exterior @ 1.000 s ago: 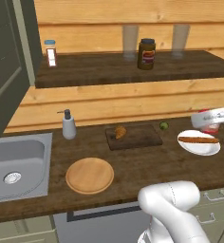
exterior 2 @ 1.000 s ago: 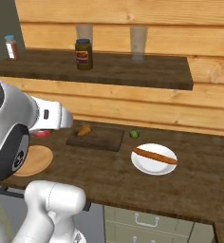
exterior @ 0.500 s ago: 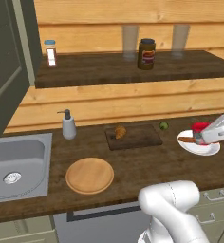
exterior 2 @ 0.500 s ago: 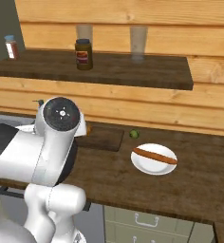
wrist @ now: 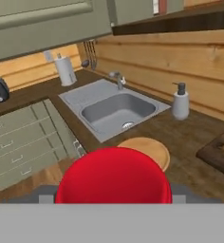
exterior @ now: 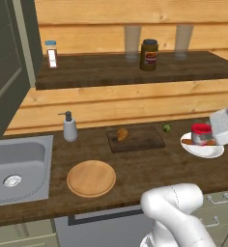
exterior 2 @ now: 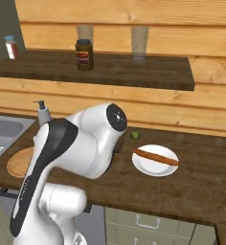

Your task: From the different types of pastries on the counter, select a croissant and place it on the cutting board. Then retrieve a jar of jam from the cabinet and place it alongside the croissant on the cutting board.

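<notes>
My gripper (exterior: 208, 135) hangs at the right end of the counter (exterior: 149, 166), shut on the jar of jam (exterior: 200, 133), a small jar with a red top. The jar's red lid (wrist: 114, 179) looms large at the bottom of the hand view. The jar hovers to the left of a white plate (exterior: 203, 150) that carries the long stick pastry (exterior 2: 156, 157). To the left, the golden croissant (exterior: 121, 134) lies on the dark cutting board (exterior: 140, 140). In the right base view my own arm covers the board.
A round light-wood plate (exterior: 91, 177) lies at the counter's front, with a soap dispenser (exterior: 69, 127) and sink (exterior: 14, 166) to its left. A small green lime (exterior: 167, 128) sits to the right of the board. The shelf holds a dark jar (exterior: 149, 55), two glasses and a blue-capped bottle (exterior: 51, 53).
The gripper with the jar has sunk lower and edged left, down to the left of the white plate. The arm has swung across the right base view, hiding the board.
</notes>
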